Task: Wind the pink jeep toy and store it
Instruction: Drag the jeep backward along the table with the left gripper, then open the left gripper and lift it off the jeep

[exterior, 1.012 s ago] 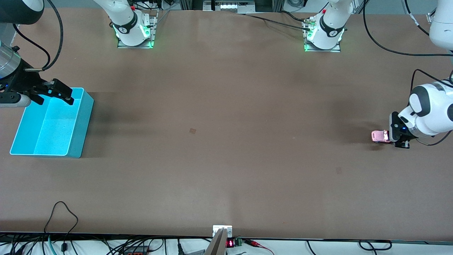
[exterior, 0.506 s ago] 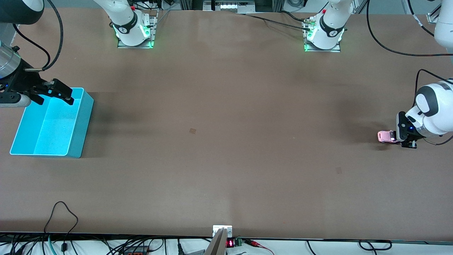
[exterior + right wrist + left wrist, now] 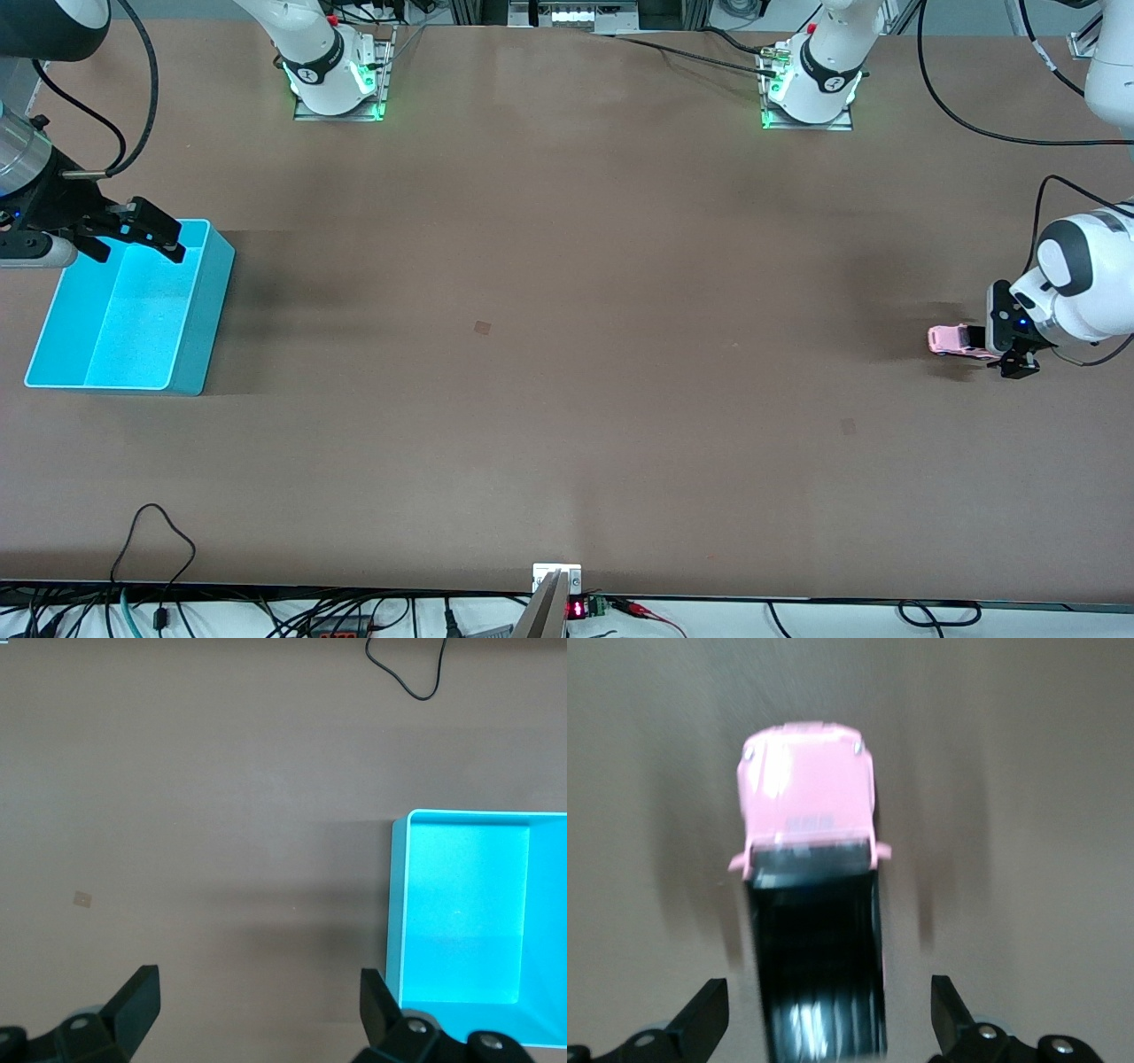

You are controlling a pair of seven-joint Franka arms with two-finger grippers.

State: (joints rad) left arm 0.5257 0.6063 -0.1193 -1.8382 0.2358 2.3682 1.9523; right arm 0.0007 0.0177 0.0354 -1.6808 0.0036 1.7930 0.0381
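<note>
The pink jeep toy (image 3: pixel 950 341) sits on the brown table near the left arm's end, its nose toward the right arm's end. In the left wrist view the jeep (image 3: pixel 808 806) is blurred, its black roof lying between the fingers with a gap on each side. My left gripper (image 3: pixel 999 341) (image 3: pixel 828 1014) is low over the jeep's rear, open and touching nothing. My right gripper (image 3: pixel 146 232) (image 3: pixel 257 1005) waits open and empty above the rim of the cyan bin (image 3: pixel 208 328) (image 3: pixel 395 904) at the right arm's end. The bin has nothing in it.
Brown tabletop stretches between the jeep and the bin, with a small square mark (image 3: pixel 482 328) near the middle. Both arm bases (image 3: pixel 337 80) (image 3: pixel 811 89) stand at opposite ends of the table. Cables (image 3: pixel 159 540) hang at the nearest edge.
The left gripper drew the jeep back toward the left arm's end, then opened and let it go. The jeep now sits a little farther toward the right arm's end. The right arm has not moved.
</note>
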